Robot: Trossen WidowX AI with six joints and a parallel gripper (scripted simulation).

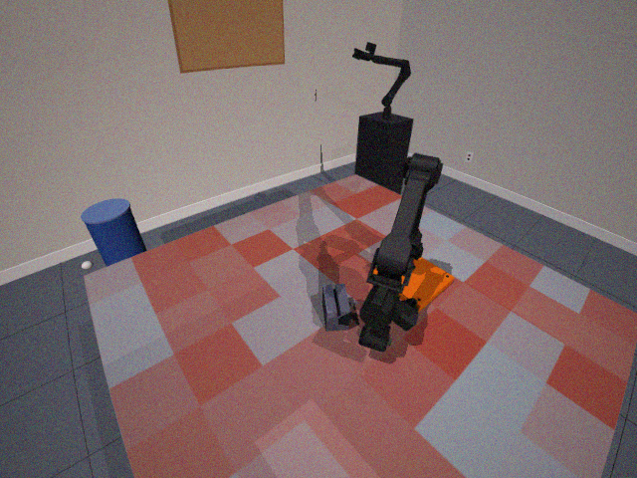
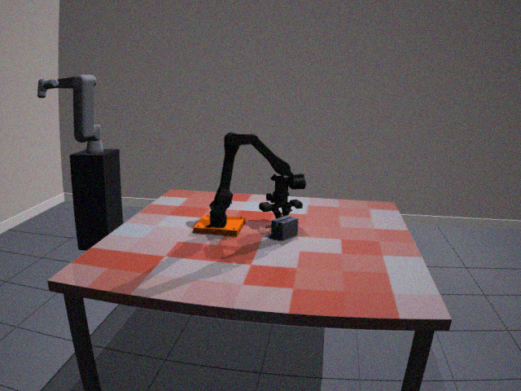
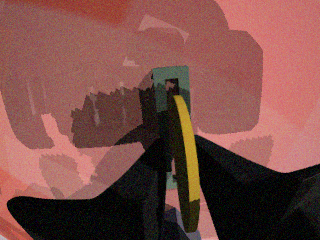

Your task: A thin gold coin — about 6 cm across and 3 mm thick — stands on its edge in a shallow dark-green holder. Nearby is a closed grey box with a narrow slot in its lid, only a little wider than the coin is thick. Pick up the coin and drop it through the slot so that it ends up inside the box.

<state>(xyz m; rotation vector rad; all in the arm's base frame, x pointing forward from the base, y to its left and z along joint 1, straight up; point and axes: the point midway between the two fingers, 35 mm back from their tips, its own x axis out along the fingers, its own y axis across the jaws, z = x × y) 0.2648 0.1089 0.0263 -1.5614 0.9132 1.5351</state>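
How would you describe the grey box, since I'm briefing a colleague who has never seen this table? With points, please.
Find the orange base plate point(image 1: 436, 284) point(image 2: 201, 230) under the arm on the patchwork table point(image 1: 216, 329) point(image 2: 319, 269). Near it sits a small grey box point(image 1: 330, 315) point(image 2: 282, 230), beside the gripper point(image 2: 282, 213) point(image 3: 176, 143). Unlike the flat, bright orange plate, it is blocky, dull grey, with a narrow dark slot on top.

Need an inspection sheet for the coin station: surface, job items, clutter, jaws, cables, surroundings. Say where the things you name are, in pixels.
Surface: table point(image 1: 226, 437) point(image 2: 336, 305) point(image 3: 290, 100) patchworked red, pink and pale; shadows around the work.
Coin: gold point(image 3: 189, 150), on edge at the green holder point(image 3: 171, 73); whether seated or lifted, cannot tell.
Box: grey point(image 1: 328, 314) point(image 2: 283, 230), upright, lid slot visible.
Clutter: nothing seen.
Gripper: jaws flank the coin; firm grip unconfirmed.
Base: orange plate point(image 1: 436, 288) point(image 2: 218, 231) under the arm.
Cables: nothing seen.
Surroundings: second arm on black pedestal point(image 1: 380, 148) point(image 2: 94, 189); blue cylinder point(image 1: 115, 234) beyond the table.
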